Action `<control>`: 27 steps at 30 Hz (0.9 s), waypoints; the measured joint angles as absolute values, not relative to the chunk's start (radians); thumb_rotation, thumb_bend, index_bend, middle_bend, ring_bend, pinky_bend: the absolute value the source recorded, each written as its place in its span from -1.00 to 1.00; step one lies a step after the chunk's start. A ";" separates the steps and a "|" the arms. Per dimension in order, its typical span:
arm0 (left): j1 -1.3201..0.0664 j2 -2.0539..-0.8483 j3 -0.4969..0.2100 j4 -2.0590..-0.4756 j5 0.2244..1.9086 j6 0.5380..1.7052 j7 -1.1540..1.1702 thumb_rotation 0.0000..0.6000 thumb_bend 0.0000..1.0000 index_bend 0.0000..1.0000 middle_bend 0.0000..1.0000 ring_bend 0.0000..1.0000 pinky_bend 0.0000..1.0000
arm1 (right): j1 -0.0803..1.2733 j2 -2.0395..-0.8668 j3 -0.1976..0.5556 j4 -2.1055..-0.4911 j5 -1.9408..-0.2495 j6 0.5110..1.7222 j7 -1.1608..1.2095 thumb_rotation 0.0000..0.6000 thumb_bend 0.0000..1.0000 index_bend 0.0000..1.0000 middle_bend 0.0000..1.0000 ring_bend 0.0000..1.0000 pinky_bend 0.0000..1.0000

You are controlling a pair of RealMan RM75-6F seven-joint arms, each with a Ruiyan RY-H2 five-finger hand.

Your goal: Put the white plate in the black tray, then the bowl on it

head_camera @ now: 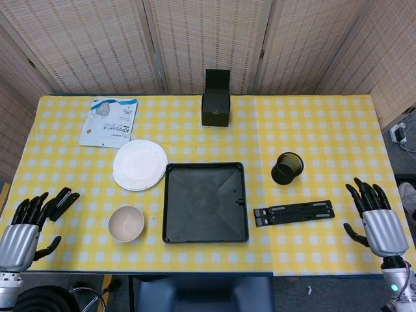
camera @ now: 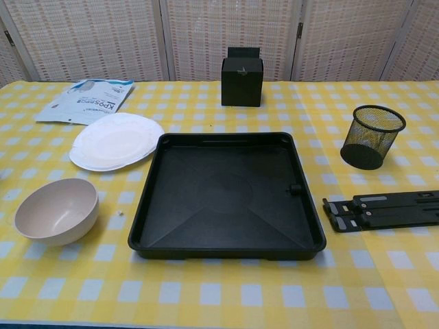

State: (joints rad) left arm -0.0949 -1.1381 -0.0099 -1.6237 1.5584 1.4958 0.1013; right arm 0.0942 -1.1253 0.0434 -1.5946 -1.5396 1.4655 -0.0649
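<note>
The white plate (head_camera: 139, 164) (camera: 114, 140) lies flat on the checked cloth, touching the upper left corner of the black tray (head_camera: 205, 202) (camera: 226, 195). Nothing lies in the tray. A beige bowl (head_camera: 126, 223) (camera: 56, 211) stands upright to the tray's left, in front of the plate. My left hand (head_camera: 25, 225) hovers at the table's near left corner, fingers spread, holding nothing. At the near right edge my right hand (head_camera: 377, 216) is likewise open and empty. Neither hand shows in the chest view.
A black clip-like object (head_camera: 63, 203) lies beside my left hand. A mask packet (head_camera: 108, 121) (camera: 86, 100) sits at the back left, a black box (head_camera: 216, 99) (camera: 242, 76) at the back centre. Right of the tray stand a mesh pen cup (head_camera: 286, 168) (camera: 371, 136) and a folded black stand (head_camera: 294, 213) (camera: 384, 209).
</note>
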 measured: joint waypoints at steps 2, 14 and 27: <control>-0.097 -1.141 -0.010 -1.621 1.558 1.492 0.103 1.00 -0.36 -0.74 -0.88 -1.00 -1.00 | 0.093 -1.130 0.045 -1.586 -1.550 1.479 -0.059 1.00 -0.38 -1.00 -1.00 -1.00 -1.00; -0.110 -1.148 -0.001 -1.615 1.574 1.470 0.096 1.00 -0.36 -0.74 -0.84 -0.99 -0.94 | 0.078 -1.136 0.032 -1.568 -1.589 1.518 -0.039 1.00 -0.38 -1.00 -1.00 -1.00 -1.00; -0.127 -1.247 -0.040 -1.494 1.612 1.533 0.085 1.00 -0.36 -0.03 1.00 0.98 1.00 | 0.065 -1.121 0.025 -1.562 -1.610 1.545 0.003 1.00 -0.38 -1.00 -1.00 -1.00 -1.00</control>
State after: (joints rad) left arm -0.1274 -1.2469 -0.0400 -1.4943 1.6119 1.5327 0.0845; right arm 0.0650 -1.1208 0.0246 -1.5623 -1.6103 1.5455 0.0025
